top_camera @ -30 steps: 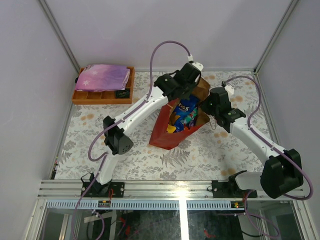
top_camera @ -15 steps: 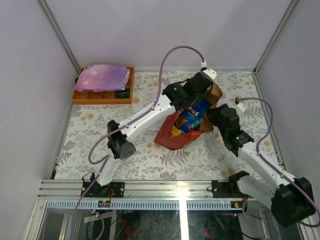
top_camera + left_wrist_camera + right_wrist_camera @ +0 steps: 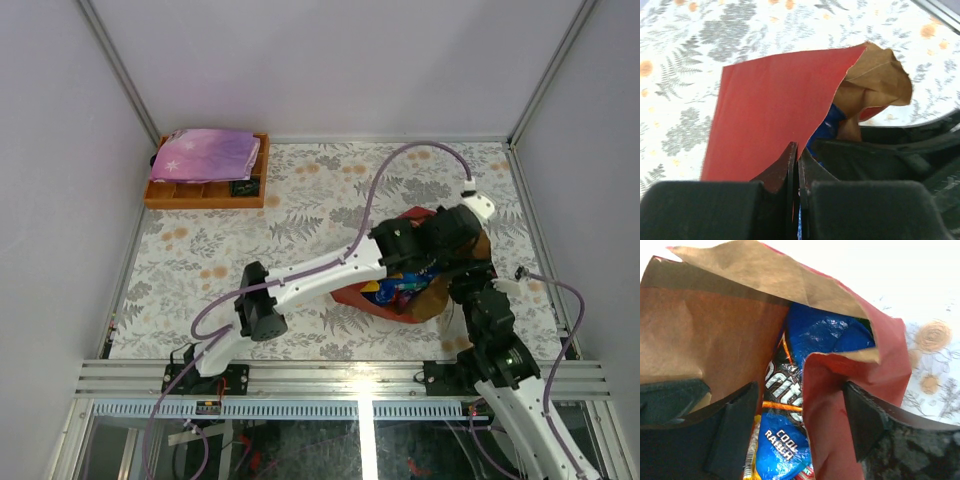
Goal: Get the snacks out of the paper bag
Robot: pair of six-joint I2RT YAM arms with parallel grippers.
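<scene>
The red paper bag [image 3: 352,294] with its brown inside [image 3: 715,335] is tilted at the near right of the table. My left gripper [image 3: 797,150] is shut on the edge of its red wall [image 3: 770,95]. A blue Doritos bag [image 3: 790,440] fills the mouth, with a yellow-orange packet [image 3: 751,452] beside it; these snacks [image 3: 393,290] show as a small colourful patch from above. My right gripper [image 3: 800,390] is open at the bag's mouth. Its fingers straddle the chip bag and a fold of red wall [image 3: 830,415] without closing on either.
An orange compartment tray [image 3: 200,193] sits at the far left with a pink-purple starry pouch [image 3: 205,155] lying on it. The left arm [image 3: 310,275] stretches across the middle of the flowered table. Metal frame posts and the front rail [image 3: 350,375] bound the workspace.
The left arm has carried the paper bag right and toward the near edge. The right arm drew back nearer its base, and its gripper went from shut to open.
</scene>
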